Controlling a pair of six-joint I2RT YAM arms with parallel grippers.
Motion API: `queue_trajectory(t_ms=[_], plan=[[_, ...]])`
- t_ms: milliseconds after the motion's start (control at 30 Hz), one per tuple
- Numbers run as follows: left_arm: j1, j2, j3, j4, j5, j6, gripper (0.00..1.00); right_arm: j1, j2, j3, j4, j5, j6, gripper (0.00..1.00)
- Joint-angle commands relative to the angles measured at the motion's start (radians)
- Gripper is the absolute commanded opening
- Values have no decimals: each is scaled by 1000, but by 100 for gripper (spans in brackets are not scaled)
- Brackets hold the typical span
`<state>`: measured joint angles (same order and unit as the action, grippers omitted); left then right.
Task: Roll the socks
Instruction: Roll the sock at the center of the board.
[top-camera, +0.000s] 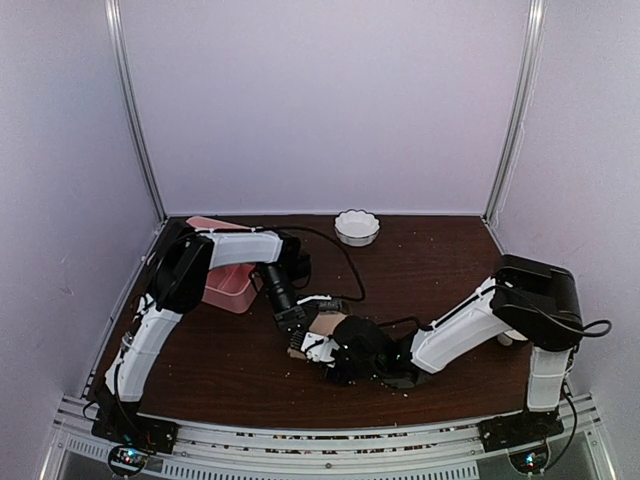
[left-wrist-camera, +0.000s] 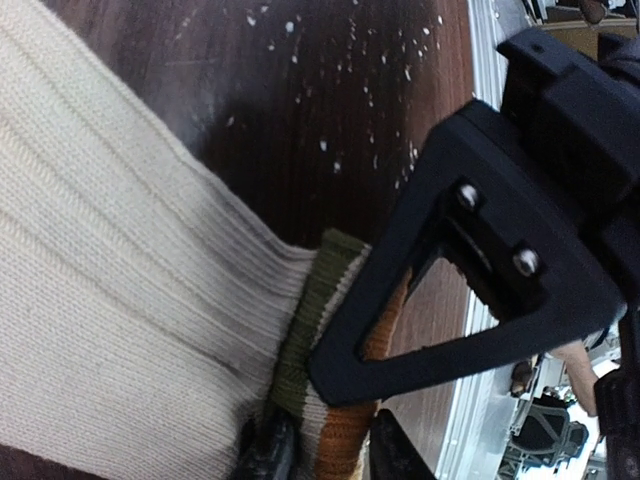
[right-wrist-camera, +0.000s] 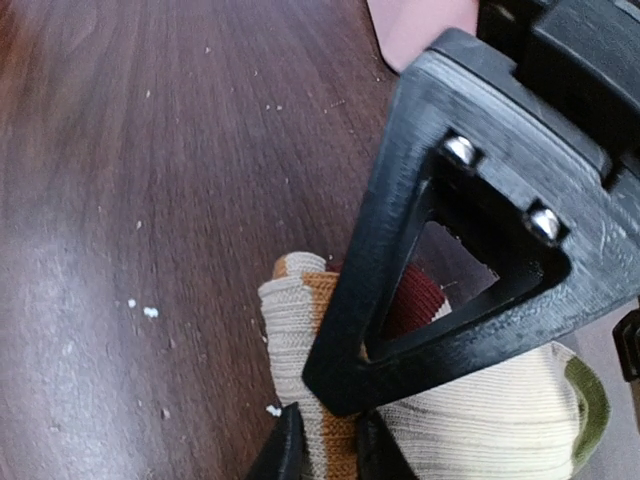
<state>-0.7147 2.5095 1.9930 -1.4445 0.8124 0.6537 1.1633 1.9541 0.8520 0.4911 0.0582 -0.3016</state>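
Reading the overhead view from left to right, Ben, what do you get?

Pink compartment tray at centre left, Ana. Then both arms meet low in the middle of the brown worktop, with the socks bunched between them.

And the left claw?

Its fingers show at the bottom edge of its wrist view, close together, one on each side of the striped cuff of the cream ribbed sock. The knit fills the gap, so it has the cuff, though I cannot tell how firmly.

The right claw?

It is at another part of the bundle, from the other side. Its jaws are nearly closed and pinch the orange-and-cream bands at the bottom of its frame. The sock's body lies on the wood to the right of them.

Which step, then?

My reading is mid-roll, at a change of grip on the cuff. The bundle looks loose, not a finished roll. From above it is only a small tan patch, so I cannot say how the second sock sits in it.

What does the next move call for?

One claw should hold the bundle firm while the other lets go cleanly and takes a fresh hold. With both crowded on one small bundle, I would watch for fingers snagging the knit or bumping each other. I would also keep some tension on the sock so the turns don't spring open.
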Motion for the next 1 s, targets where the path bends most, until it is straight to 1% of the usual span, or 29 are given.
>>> queue_trajectory(t_ms=[0,100,200,233,267,367,500,533,600,633,667,700,733,767,833,900,933,967], plan=[[4,-38,-108,92,-154,40,37,-46,68,-2,-105,-111,131,11],[4,-171,-227,244,-207,-1,51,-77,74,-20,-103,-198,220,4],[7,-321,-345,404,-231,-28,62,-91,67,-54,-78,-256,293,0],[9,-358,-374,460,-236,-31,90,-94,65,-64,-71,-271,314,0],[9,-388,-399,495,-243,-38,97,-98,65,-72,-67,-283,334,0],[11,-493,-488,626,-278,-59,98,-107,65,-94,-56,-319,394,0],[11,-664,-618,818,-407,-96,98,-121,69,-127,-20,-367,462,0],[12,-699,-637,855,-460,-105,98,-122,73,-131,-19,-375,470,0],[20,-711,-660,907,-626,-133,98,-126,84,-132,-30,-389,478,0],[24,-683,-650,907,-723,-165,98,-126,88,-130,-39,-399,482,0],[31,-644,-613,859,-754,-151,98,-125,91,-129,-47,-404,486,0],[47,-603,-571,785,-725,-132,98,-126,91,-128,-55,-406,489,0],[69,-592,-554,757,-679,-135,98,-128,92,-132,-57,-410,495,0],[84,-618,-583,787,-659,-143,98,-133,92,-138,-52,-414,504,0],[81,-753,-711,982,-710,-151,98,-139,96,-150,-39,-424,527,0],[80,-846,-796,1132,-702,-153,98,-148,108,-162,-23,-440,552,0],[80,-849,-819,1174,-734,-164,98,-152,116,-164,-20,-446,562,0],[79,-824,-807,1169,-758,-173,98,-156,123,-166,-20,-452,570,0]])
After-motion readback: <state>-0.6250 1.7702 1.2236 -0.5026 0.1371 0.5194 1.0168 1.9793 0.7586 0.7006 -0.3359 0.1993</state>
